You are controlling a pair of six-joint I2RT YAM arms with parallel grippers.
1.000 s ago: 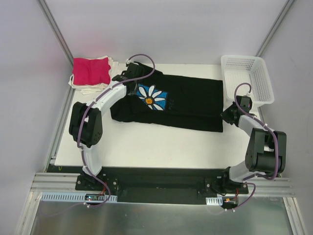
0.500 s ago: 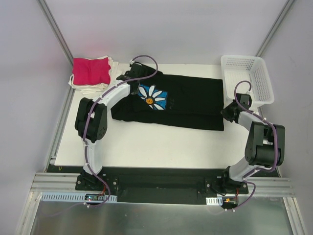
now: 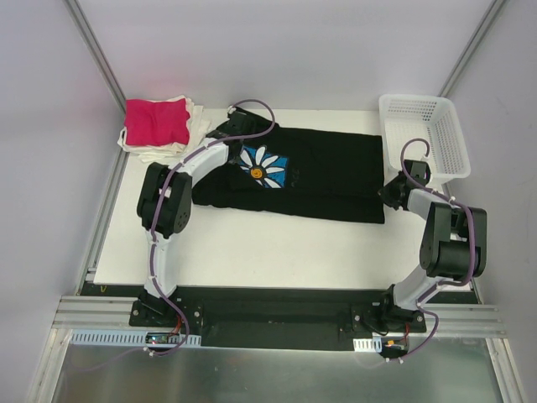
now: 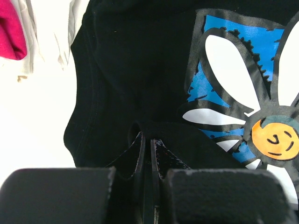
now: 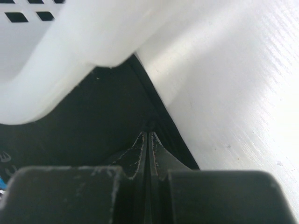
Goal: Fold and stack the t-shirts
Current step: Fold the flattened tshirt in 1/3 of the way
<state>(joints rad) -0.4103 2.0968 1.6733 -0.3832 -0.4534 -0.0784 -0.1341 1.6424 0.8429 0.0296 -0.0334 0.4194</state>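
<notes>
The large black t-shirt lies flat across the table, its blue daisy print toward the left. My left gripper is at the shirt's upper left. In the left wrist view this gripper is shut on a raised fold of the black t-shirt, beside the daisy print. My right gripper is at the shirt's right edge. The right wrist view shows it shut on the black hem. A folded magenta-pink t-shirt tops white/cream ones at the back left.
A white plastic mesh basket stands at the back right, its corner overhanging the shirt's edge right by the right gripper. Bare white table stretches in front of the shirt. Grey walls enclose the left, back and right sides.
My left arm has swung right and toward the back, still pinching the black shirt's upper-left part. The right arm's elbow has drawn in slightly; its gripper stays at the hem.
</notes>
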